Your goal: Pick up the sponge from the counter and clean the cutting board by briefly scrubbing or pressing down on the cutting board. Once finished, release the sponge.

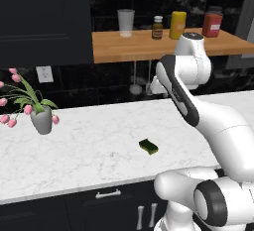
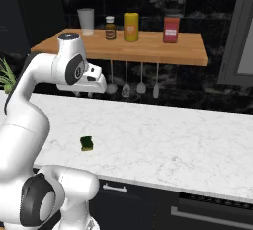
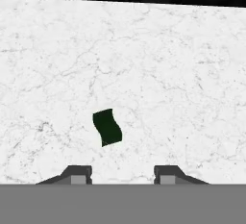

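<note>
The sponge (image 1: 148, 146) (image 2: 86, 143) (image 3: 107, 127), dark green on top with a yellow layer under it, lies alone on the white marble counter (image 1: 84, 141) (image 2: 173, 135) (image 3: 168, 64), toward its front edge. My gripper (image 3: 122, 172) (image 2: 83, 95) hangs well above the counter, roughly over the sponge, and points down. In the hand view its two fingertips stand apart with nothing between them, and the sponge sits just ahead of them, slightly left of centre. The gripper is open. The cutting board is out of view.
A grey vase of pink tulips (image 1: 42, 118) stands on the counter at the left. On the wall behind, a wooden shelf (image 1: 149, 46) (image 2: 148, 49) carries a glass and jars, with utensils (image 2: 133, 83) hanging below it. A wall outlet (image 1: 44, 74) is at the left.
</note>
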### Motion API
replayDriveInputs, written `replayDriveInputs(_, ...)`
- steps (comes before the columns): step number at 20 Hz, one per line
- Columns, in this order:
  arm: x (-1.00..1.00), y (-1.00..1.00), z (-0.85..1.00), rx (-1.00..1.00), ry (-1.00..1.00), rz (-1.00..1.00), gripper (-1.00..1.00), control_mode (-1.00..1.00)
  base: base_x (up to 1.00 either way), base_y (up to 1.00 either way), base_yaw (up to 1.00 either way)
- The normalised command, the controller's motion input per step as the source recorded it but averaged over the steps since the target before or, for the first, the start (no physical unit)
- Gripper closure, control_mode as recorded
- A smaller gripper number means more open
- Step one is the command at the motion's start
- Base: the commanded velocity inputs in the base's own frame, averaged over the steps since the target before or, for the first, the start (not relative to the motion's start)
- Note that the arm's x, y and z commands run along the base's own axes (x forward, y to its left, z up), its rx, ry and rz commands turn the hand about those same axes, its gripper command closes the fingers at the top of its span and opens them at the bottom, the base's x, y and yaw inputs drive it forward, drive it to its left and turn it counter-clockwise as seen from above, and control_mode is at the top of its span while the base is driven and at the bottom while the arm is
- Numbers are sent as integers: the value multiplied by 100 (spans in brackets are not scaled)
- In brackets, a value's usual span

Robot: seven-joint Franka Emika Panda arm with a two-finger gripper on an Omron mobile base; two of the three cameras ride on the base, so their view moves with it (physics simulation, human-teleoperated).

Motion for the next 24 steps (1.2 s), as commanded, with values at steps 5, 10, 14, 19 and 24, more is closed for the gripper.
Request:
replayDriveInputs(5, 0, 0, -17, 0, 5, 0, -100, -100, 0, 0, 0)
replayDriveInputs(10, -1, 0, -96, 0, 9, 0, -100, -100, 0, 0, 0)
replayDriveInputs(14, 6, 0, -100, 2, 13, 0, -100, -100, 0, 0, 0)
replayDriveInputs(19, 43, 25, -100, 0, 14, 1, -100, -100, 0, 0, 0)
replayDriveInputs(24, 61, 21, -95, 0, 9, 10, -100, -100, 0, 0, 0)
